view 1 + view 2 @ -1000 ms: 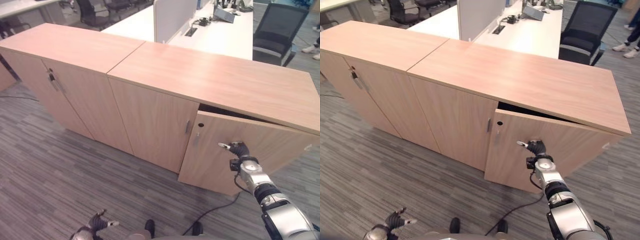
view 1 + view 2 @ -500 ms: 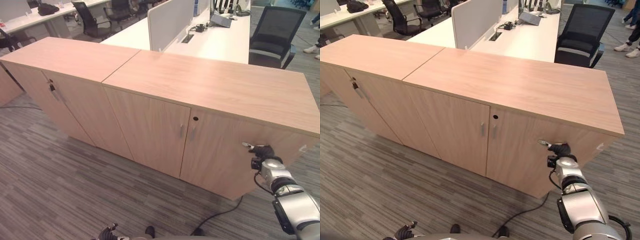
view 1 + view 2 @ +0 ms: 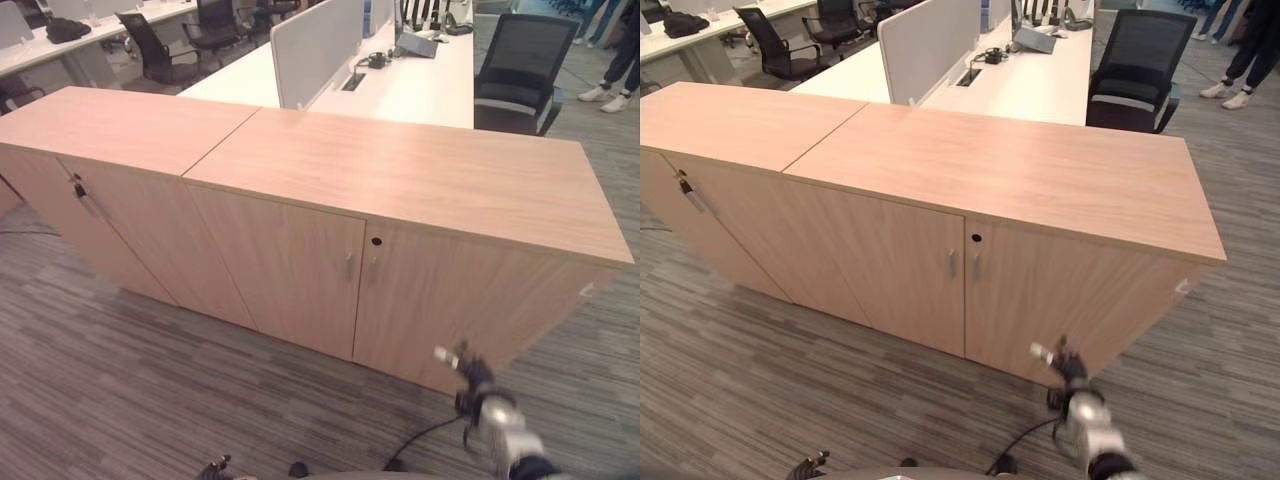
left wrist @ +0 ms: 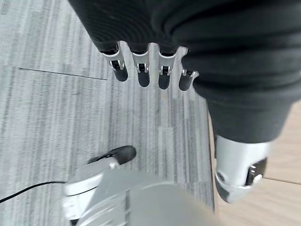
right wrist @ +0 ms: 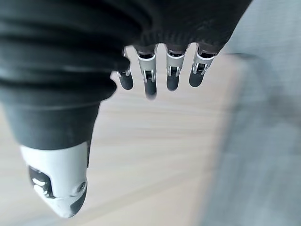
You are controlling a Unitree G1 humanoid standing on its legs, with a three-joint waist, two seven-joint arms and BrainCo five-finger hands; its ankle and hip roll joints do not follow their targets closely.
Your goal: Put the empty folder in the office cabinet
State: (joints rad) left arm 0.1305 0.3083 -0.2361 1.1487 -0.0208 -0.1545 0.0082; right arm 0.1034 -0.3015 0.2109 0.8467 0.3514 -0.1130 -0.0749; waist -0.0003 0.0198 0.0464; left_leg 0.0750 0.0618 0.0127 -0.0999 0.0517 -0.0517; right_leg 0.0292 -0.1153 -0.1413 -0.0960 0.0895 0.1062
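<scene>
The long wooden office cabinet stands in front of me with all its doors closed. Its right door sits flush beside the small handles and a keyhole. My right hand hangs low in front of that door's lower edge, a little away from it, with relaxed fingers holding nothing. Down over the carpet at the lower left, my left hand has its fingers relaxed and empty too.
The neighbouring cabinet on the left has a key in its door. Behind stand white desks with a divider panel, a black office chair and a person's legs at the far right. Grey carpet stretches in front.
The right door, ajar a second ago, has swung shut under my right hand. That hand has since dropped away from the door. The camera has shifted as well.
</scene>
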